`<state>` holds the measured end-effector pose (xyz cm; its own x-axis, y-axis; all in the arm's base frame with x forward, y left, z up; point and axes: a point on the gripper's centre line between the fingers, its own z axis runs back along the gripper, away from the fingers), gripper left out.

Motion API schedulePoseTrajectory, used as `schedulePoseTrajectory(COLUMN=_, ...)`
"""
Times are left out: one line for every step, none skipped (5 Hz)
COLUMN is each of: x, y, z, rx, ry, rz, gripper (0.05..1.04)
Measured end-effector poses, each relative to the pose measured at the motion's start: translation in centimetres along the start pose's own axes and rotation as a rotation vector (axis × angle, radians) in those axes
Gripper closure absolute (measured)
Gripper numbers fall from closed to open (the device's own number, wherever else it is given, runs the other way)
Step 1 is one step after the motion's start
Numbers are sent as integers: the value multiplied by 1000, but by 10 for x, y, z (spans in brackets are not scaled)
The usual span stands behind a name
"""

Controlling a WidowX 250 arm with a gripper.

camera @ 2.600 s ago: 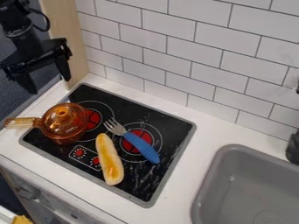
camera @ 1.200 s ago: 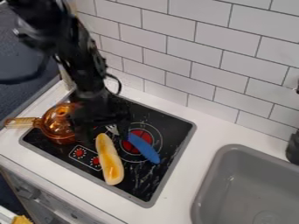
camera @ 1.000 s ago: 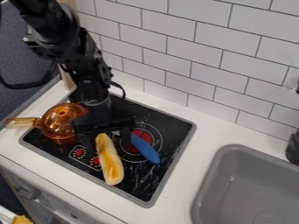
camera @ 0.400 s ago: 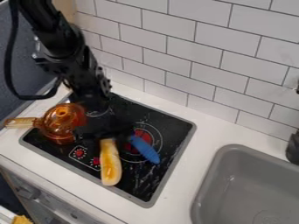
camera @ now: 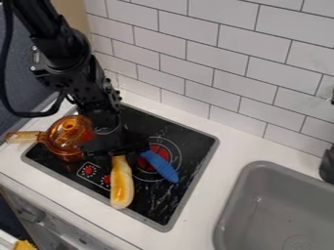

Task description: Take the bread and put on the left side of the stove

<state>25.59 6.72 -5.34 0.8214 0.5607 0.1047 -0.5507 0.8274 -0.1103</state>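
Camera view puts the bread (camera: 121, 188) at the near middle of the stove (camera: 156, 200), far end beneath the gripper (camera: 116, 150), grip impossible to tell, with placing it left apparently undone

The arm (camera: 65, 61) is finished in black throughout, with a soft sheen caught on its upper surfaces. It is built up of chunky segments — a long upper link, a bulky rounded joint housing, then a narrower forearm dotted with small round marks. The wrist is ringed by 1 thin greyish band. A broad, dark body is given to the gripper (camera: 118, 151), and 1 smooth black cable (camera: 29, 115) is looped outside the housing.
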Motion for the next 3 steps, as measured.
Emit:
schedulePoseTrajectory(x=-7, y=-9, z=11, rx=6, ry=12, rz=-58, gripper=498)
schedulePoseTrajectory(x=0, y=-15, z=38, rx=-9, ry=-2, rz=-69, gripper=498)
schedulePoseTrajectory(x=15, y=-18, z=63, rx=-66, ry=-46, rz=15, gripper=498)
